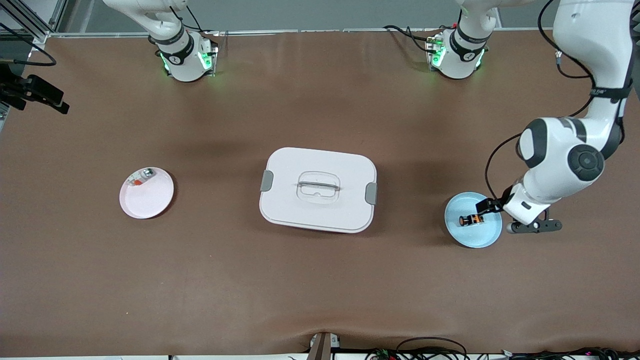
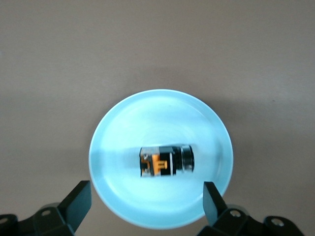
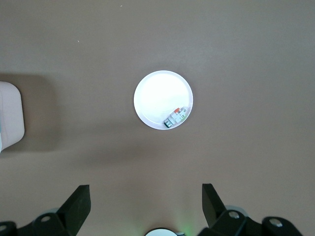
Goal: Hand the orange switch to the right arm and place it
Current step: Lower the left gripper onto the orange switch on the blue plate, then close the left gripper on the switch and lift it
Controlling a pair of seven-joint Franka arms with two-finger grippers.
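The orange switch (image 1: 471, 219) (image 2: 166, 161), a small black cylinder with an orange band, lies on its side in a light blue plate (image 1: 472, 240) (image 2: 123, 128) toward the left arm's end of the table. My left gripper (image 1: 492, 207) (image 2: 146, 196) hangs low over that plate's rim, open, its fingers well apart and touching nothing. The right arm's gripper (image 3: 146, 196) is at the left edge of the front view. In the right wrist view it is open and empty, high above the table.
A pale pink plate (image 1: 150, 200) (image 3: 157, 98) holding a small clear-silver piece (image 1: 140, 178) (image 3: 176, 117) sits toward the right arm's end. A white lidded box (image 1: 318, 190) (image 3: 10, 118) stands mid-table. The right arm's black gripper (image 1: 35, 92) juts in at the right arm's end.
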